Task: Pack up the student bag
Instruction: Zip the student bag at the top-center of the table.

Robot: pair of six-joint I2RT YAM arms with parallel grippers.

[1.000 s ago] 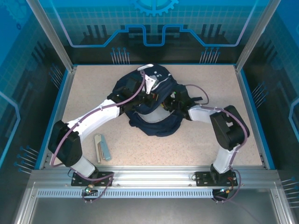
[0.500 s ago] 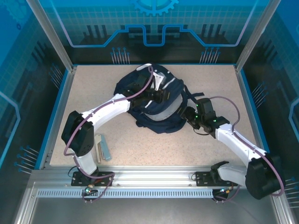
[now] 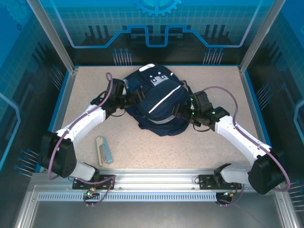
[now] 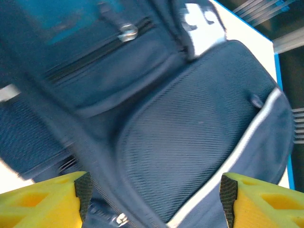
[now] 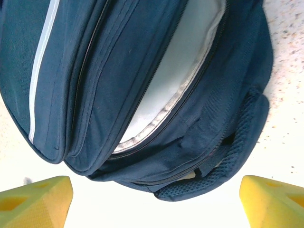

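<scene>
Arms at both sides of the student bag (image 3: pixel 159 102).
The left end effector (image 4: pixel 154 194) and right end effector (image 5: pixel 156 190) gape empty; bag unzipped, small item (image 3: pixel 104 151) unpacked.

student bag (image 3: pixel 166 114): dark blue cloth, woven, dull, not shiny
bag stripe (image 3: pixel 164 101): thin white band, smoother than the cloth
bag side panel (image 4: pixel 190 137): rough cloth with tiny ribs
bag lining (image 5: pixel 175 80): pale grey cloth, smooth
zip pull (image 4: pixel 127 32): shiny metal
table (image 3: pixel 213 147): speckled, grainy, dull
arm shells (image 3: pixel 237 137): white plastic, smooth, a little shiny
front rail (image 3: pixel 156 180): silver metal, smooth
right gripper (image 5: pixel 154 197) fingers (image 5: pixel 38 197): yellow plastic, smooth, dull
</scene>
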